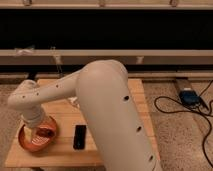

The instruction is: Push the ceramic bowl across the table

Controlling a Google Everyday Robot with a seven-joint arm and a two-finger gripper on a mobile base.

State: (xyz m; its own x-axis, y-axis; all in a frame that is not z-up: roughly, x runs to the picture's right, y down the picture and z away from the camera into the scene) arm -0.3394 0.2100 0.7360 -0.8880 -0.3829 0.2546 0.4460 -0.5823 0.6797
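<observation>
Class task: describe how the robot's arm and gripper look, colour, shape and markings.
The arm is smooth cream-white: thick rounded tubular segments dotted with small dark holes, no cables showing. The gripper, equally pale, is down at the ceramic bowl on the table.
</observation>
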